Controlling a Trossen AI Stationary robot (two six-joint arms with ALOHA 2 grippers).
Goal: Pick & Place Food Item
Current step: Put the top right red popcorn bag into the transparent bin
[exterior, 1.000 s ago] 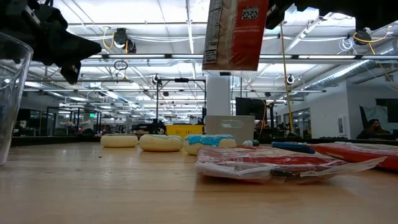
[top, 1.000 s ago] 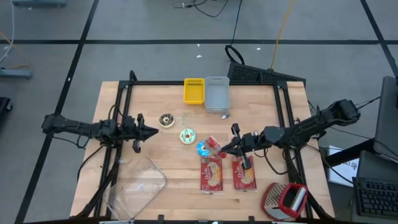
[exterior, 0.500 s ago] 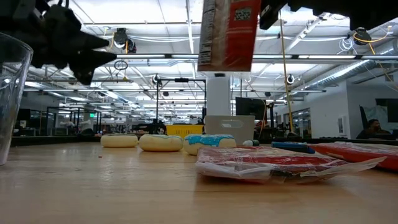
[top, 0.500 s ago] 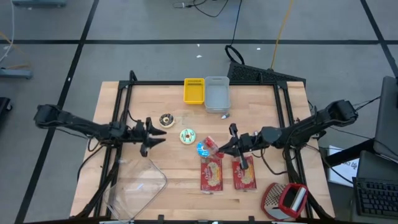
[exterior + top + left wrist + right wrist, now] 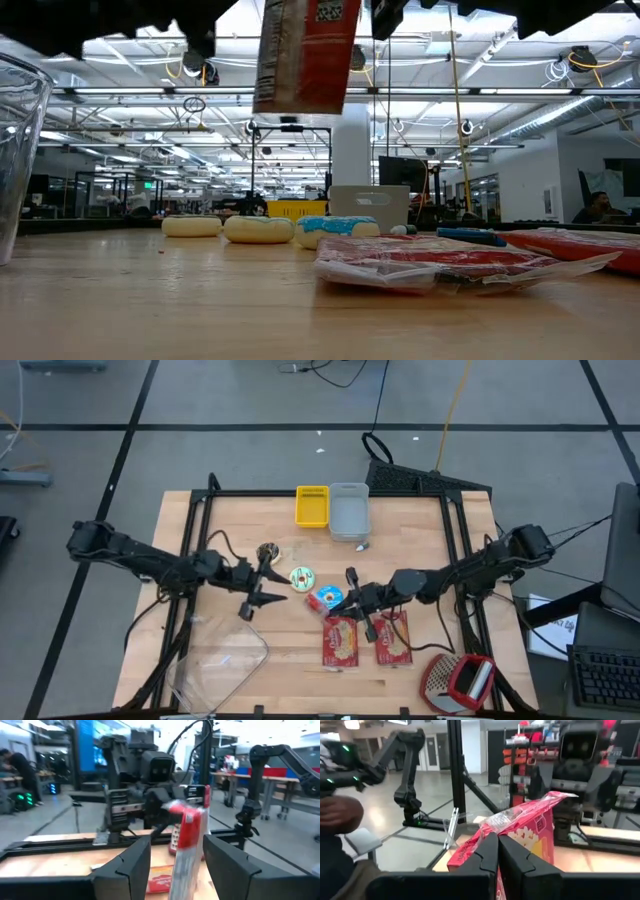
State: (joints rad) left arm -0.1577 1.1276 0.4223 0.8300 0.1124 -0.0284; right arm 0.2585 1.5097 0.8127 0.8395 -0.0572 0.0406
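A red snack packet [image 5: 305,55] hangs high above the table with my right gripper [image 5: 352,598] shut on it. It also shows in the right wrist view [image 5: 520,827] and the left wrist view [image 5: 189,837]. My left gripper [image 5: 268,588] stands open left of it, facing it, with nothing between its fingers [image 5: 125,870]. Two more red packets [image 5: 340,640] [image 5: 393,640] lie flat on the table near the front. A brown doughnut [image 5: 267,552], a green one [image 5: 302,577] and a blue one [image 5: 325,598] rest on the wood. My right gripper pinches the packet's near side edge between its two fingers. The fingers lie about level and come from the table's right side. The packet hangs upright from them, its bottom edge [image 5: 298,105] clear of the table.
A yellow bin [image 5: 312,505] and a grey bin [image 5: 349,510] stand at the far edge. A clear plastic tub [image 5: 225,660] sits at the front left and a red and grey object [image 5: 458,680] at the front right.
My left gripper has opened, risen and swung toward the table's middle, turning as it went. My right gripper has carried the hanging packet toward the table's left, still clear of the table.
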